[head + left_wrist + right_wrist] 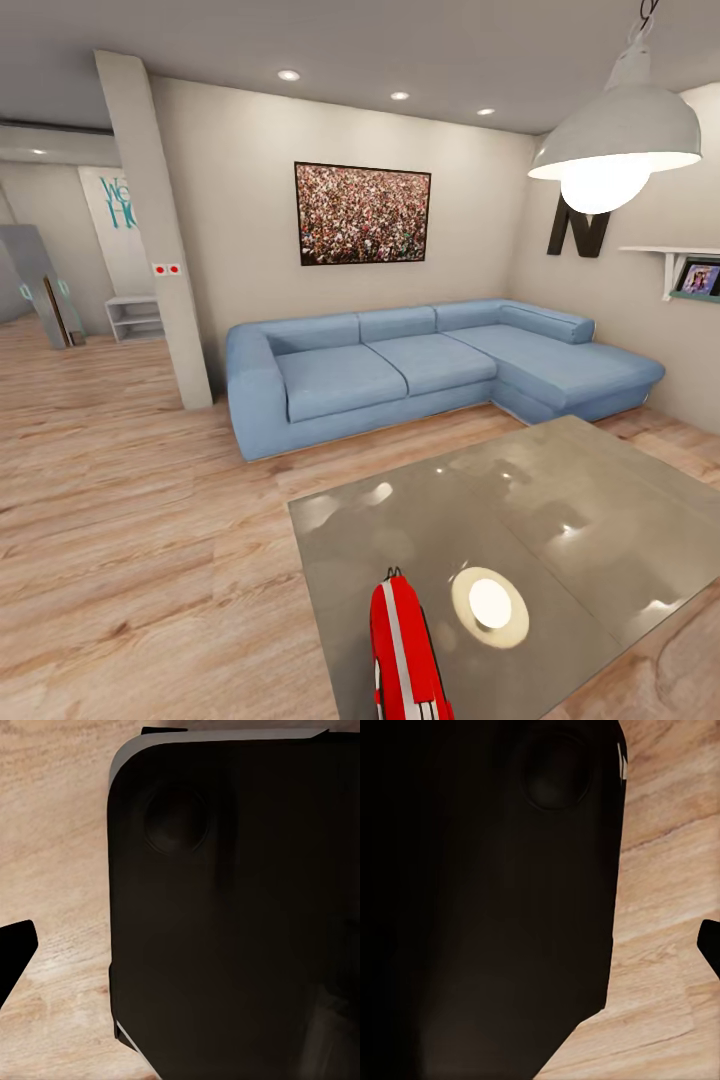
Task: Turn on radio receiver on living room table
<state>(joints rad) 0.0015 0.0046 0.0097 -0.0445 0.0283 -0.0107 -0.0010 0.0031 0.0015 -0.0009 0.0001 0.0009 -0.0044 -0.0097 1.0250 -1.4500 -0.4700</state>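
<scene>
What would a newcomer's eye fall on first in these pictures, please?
Probably the red radio with its white stripe, standing on the near end of the glossy grey table. Beyond the table, a blue sofa runs along the far wall under a crowd picture, and a white lamp hangs at upper right.

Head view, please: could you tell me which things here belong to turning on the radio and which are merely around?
Belonging to the job:
red radio receiver
glossy grey table it stands on

Merely around:
blue sectional sofa
crowd picture
white pendant lamp
wall shelf
</scene>
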